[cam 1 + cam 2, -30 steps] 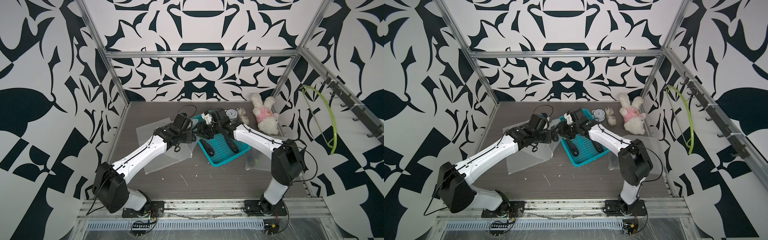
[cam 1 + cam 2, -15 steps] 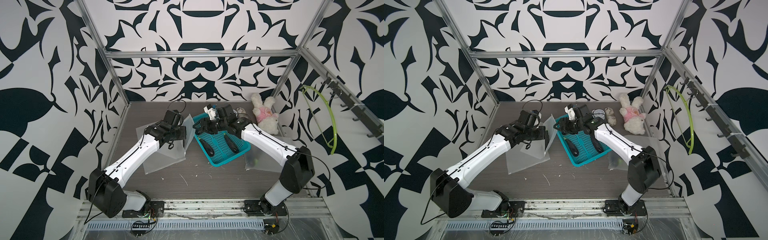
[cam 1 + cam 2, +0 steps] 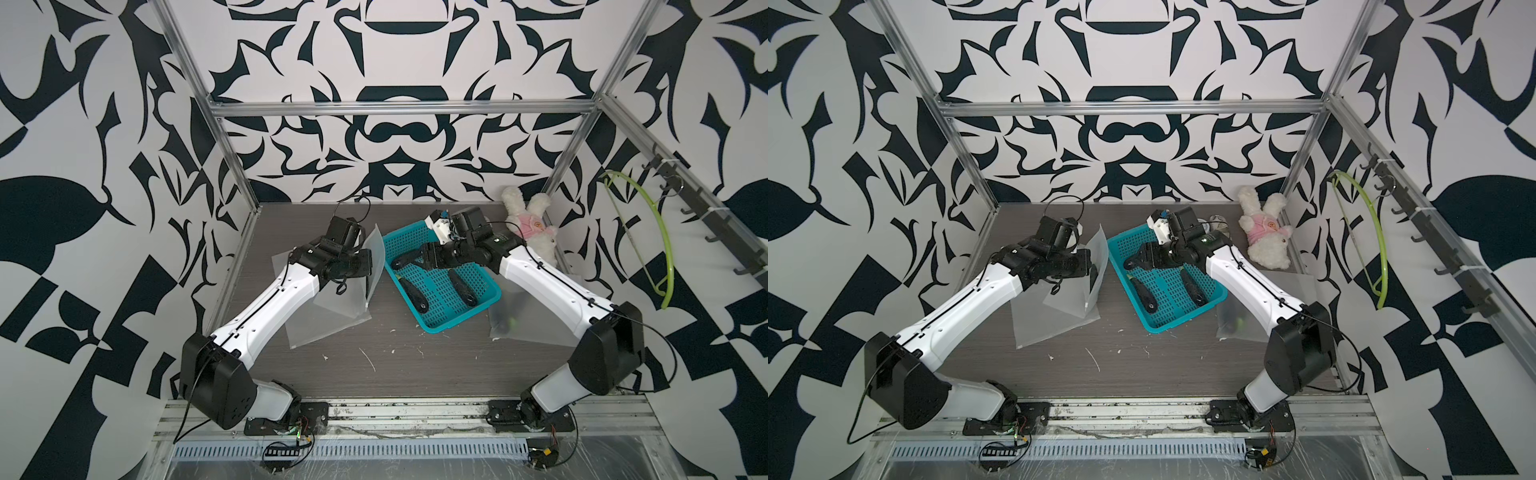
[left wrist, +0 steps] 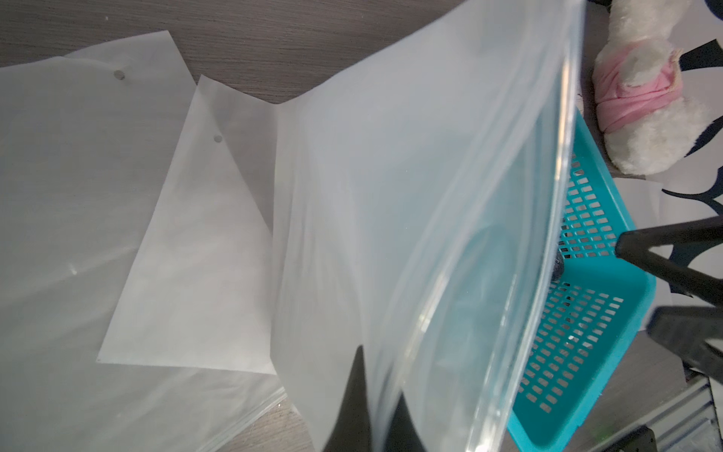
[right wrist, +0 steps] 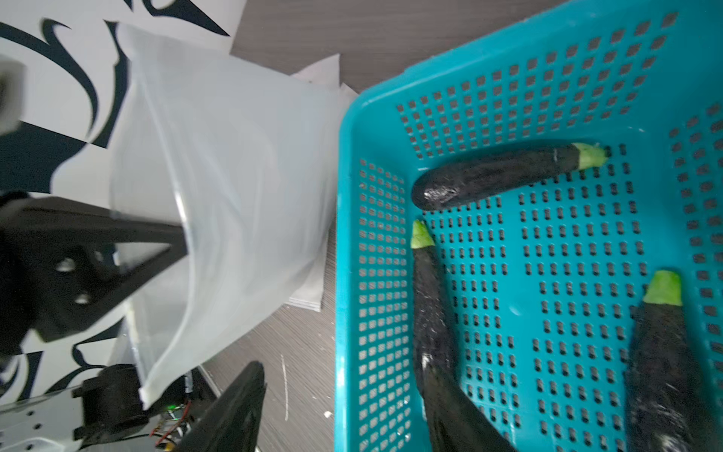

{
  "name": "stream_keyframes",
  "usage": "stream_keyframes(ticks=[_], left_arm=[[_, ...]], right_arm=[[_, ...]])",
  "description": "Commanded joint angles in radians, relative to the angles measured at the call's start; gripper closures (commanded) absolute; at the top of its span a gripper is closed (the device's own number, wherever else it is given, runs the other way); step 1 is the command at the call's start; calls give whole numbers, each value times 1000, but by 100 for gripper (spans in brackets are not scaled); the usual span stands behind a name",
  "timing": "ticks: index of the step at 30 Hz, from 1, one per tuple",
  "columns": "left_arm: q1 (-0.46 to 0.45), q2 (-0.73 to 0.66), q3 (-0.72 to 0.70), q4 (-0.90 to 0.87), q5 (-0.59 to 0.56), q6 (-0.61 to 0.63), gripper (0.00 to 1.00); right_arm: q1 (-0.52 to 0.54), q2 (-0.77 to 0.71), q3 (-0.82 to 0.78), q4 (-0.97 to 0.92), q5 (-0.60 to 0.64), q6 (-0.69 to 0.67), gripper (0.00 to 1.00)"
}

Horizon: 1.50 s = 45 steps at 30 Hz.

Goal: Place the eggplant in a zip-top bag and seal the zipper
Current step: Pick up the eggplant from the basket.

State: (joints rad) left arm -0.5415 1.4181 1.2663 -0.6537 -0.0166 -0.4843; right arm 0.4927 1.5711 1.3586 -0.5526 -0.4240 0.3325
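My left gripper [image 3: 368,266] [image 4: 377,375] is shut on the edge of a frosted zip-top bag [image 3: 375,253] [image 4: 410,203], which stands upright just left of the teal basket [image 3: 440,328]. The bag's zipper strip [image 4: 563,164] faces the basket. Three dark eggplants lie in the basket: one [image 5: 500,176] near its corner, one [image 5: 430,297] along the wall and one [image 5: 661,364] further in. My right gripper [image 3: 417,261] [image 5: 344,391] hangs open over the basket's corner, one finger [image 5: 234,407] outside the wall, and holds nothing.
More flat bags [image 3: 328,320] lie on the table under my left arm. Another bag with something dark and green inside [image 3: 509,322] lies under my right arm. A plush rabbit [image 3: 528,226] sits in the back right corner; a green hanger [image 3: 660,249] hangs on the right wall.
The two grippers were together at the bag; now they are apart. My left arm drew back left with the bag upright, and my right gripper pulled back over the basket, opening wider.
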Motion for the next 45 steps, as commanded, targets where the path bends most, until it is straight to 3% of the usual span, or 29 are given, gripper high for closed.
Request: stream_keyframes(ticks=[1, 9, 26, 45], left_arm=[[3, 31, 40, -37, 18, 12, 100], [11, 44, 39, -15, 32, 30, 100], [29, 67, 55, -12, 40, 18, 100], [29, 61, 47, -14, 35, 17, 100]], right_arm=[[-9, 33, -20, -43, 39, -98, 32], [-24, 130, -92, 23, -31, -123, 29], [-31, 291, -124, 78, -94, -126, 31], [-19, 343, -111, 120, -148, -52, 54]])
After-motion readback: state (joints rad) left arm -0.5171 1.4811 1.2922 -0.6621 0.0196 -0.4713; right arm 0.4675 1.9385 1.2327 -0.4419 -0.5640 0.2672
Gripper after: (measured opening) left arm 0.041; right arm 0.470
